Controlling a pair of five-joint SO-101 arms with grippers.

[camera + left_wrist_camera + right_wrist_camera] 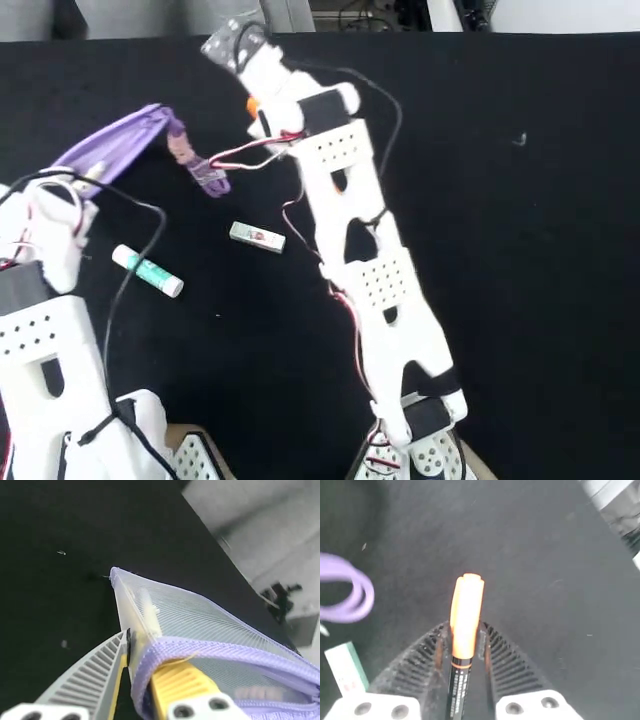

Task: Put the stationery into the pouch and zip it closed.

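Observation:
A purple-trimmed translucent mesh pouch [118,138] is lifted off the black table at the far left. My left gripper [132,645] is shut on the pouch [200,625] at its rim, one finger on each side of the edge. In the high view the left gripper [80,182] sits at the pouch's near end, and the zipper pull [207,175] hangs from its right end. Just right of the pouch, my right gripper [465,630] is shut on an orange marker [466,607], cap pointing forward. The high view shows the marker's orange tip [252,104] at the right gripper [258,112].
A white eraser [257,237] and a white-and-green glue stick [148,271] lie on the table between the arms. The eraser [342,667] and a purple loop of the pouch [352,594] show beside the right gripper. The table's far edge runs just behind.

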